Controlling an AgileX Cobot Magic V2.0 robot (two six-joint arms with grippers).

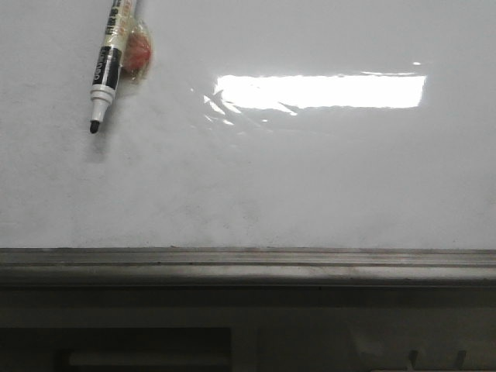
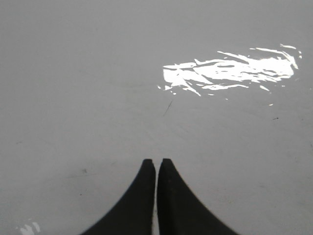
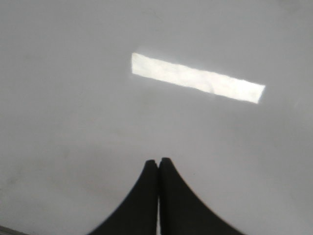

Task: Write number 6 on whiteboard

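Note:
The whiteboard (image 1: 310,178) fills the front view, glossy white with faint grey smudges. No number 6 is in view on it. A black-and-white marker (image 1: 105,74) shows at the upper left, its uncapped black tip (image 1: 94,126) pointing down; clear tape and a red lump (image 1: 139,48) cling to its barrel. Neither gripper appears in the front view. In the left wrist view my left gripper (image 2: 156,161) is shut and empty over the board (image 2: 98,73). My right gripper (image 3: 157,160) is likewise shut on nothing over the board (image 3: 73,107).
A grey metal rail (image 1: 248,263) runs along the board's bottom edge, with dark structure below it. A bright rectangular light reflection (image 1: 320,91) sits on the upper middle of the board, and also shows as a reflection (image 3: 198,77) in the right wrist view.

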